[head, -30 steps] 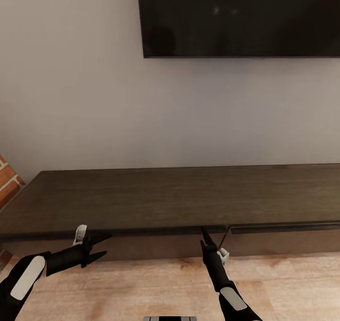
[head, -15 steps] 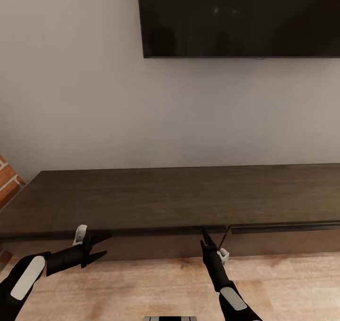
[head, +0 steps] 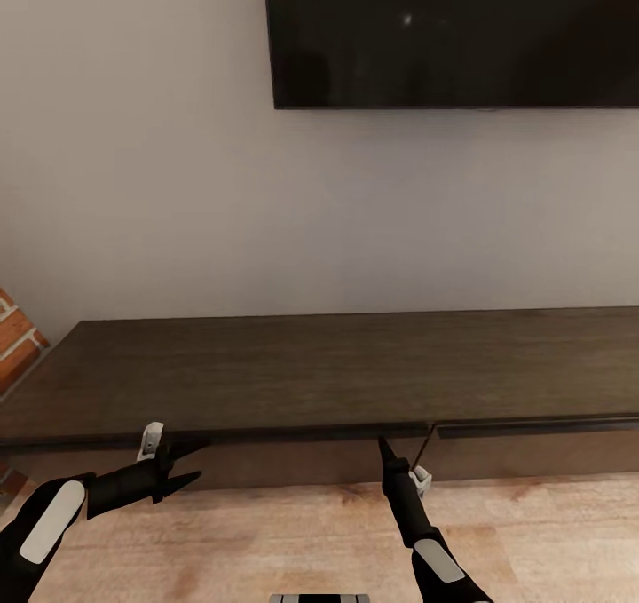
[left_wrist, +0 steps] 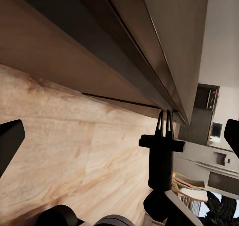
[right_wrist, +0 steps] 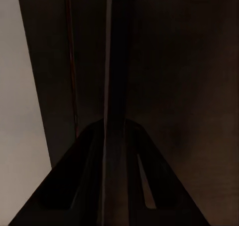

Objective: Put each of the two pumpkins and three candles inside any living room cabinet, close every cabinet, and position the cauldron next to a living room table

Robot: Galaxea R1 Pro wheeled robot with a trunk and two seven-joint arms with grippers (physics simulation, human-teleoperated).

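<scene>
right gripper [head: 387, 448] pinched, seemingly at cabinet [head: 337, 368] drawer seam, nearer arm | left gripper [head: 185, 462] spread, idle

The cabinet [head: 355, 381] runs off the head view's right edge, and its top hides the drawer fronts' upper part. The television [head: 453, 35] is cut by the top and right edges. The right hand [head: 383, 448] has its tips under the top's lip, and its jaws are nearly closed.

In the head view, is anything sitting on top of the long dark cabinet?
No. The cabinet top is bare dark wood from end to end, with no pumpkins or candles resting on it.
</scene>
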